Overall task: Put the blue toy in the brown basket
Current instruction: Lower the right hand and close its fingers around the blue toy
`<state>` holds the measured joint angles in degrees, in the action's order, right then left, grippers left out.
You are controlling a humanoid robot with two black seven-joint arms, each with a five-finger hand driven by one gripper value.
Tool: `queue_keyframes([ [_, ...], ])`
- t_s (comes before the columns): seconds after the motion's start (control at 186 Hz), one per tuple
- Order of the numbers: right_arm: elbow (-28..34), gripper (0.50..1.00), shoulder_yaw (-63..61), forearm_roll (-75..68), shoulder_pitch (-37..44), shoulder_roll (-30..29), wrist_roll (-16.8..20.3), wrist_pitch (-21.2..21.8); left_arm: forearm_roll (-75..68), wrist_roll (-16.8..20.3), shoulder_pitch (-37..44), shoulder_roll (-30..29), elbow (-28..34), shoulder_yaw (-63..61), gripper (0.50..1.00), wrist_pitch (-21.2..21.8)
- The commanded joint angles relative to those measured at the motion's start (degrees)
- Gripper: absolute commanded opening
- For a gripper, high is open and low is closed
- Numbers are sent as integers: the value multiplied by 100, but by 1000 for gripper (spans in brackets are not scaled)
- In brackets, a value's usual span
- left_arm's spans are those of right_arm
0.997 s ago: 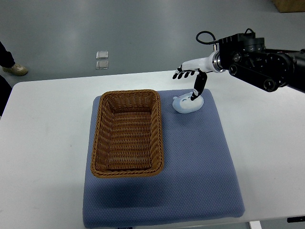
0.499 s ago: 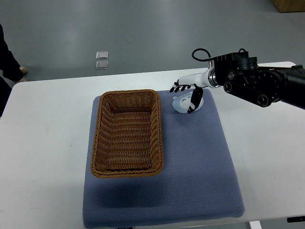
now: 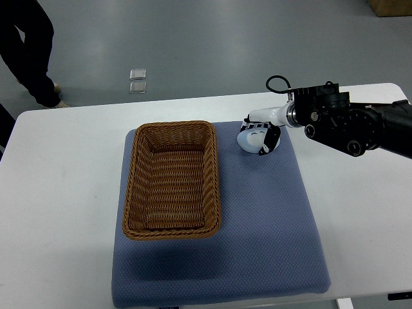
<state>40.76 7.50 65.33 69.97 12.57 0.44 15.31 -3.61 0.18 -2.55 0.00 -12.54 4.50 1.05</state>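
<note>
The pale blue toy lies on the blue mat, just right of the brown wicker basket. My right hand comes in from the right edge and is curled over the toy, with its fingers on the far side and the thumb on the near right side. The toy rests on the mat. The basket holds nothing. My left arm does not show.
The mat lies on a white table. A person's dark legs stand on the floor at the far left. Two small clear squares lie on the floor beyond the table.
My right hand has dropped from above the toy and curled its spread fingers around it. The person at the far left has stepped further into view.
</note>
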Motion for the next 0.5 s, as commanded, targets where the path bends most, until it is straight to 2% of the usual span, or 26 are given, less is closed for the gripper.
queue_keyframes([
  [0.0, -16, 666, 111, 33, -18, 0, 0, -54, 1, 0, 0, 0, 6, -1, 1000, 0],
  [0.129, -7, 568, 155, 42, -9, 0, -9, -45, 1, 0, 0, 0, 15, -1, 1000, 0],
  [0.182, 11, 545, 146, 33, 26, 0, -9, -28, 1, 0, 0, 0, 15, -1, 1000, 0],
  [0.375, 195, 527, 111, -55, 421, 105, -9, 104, 1, 0, 0, 0, 15, -1, 1000, 0],
  [0.493, 705, 535, -12, -143, 773, 351, -9, 148, 10, 0, 0, 0, 15, -1, 1000, 0],
])
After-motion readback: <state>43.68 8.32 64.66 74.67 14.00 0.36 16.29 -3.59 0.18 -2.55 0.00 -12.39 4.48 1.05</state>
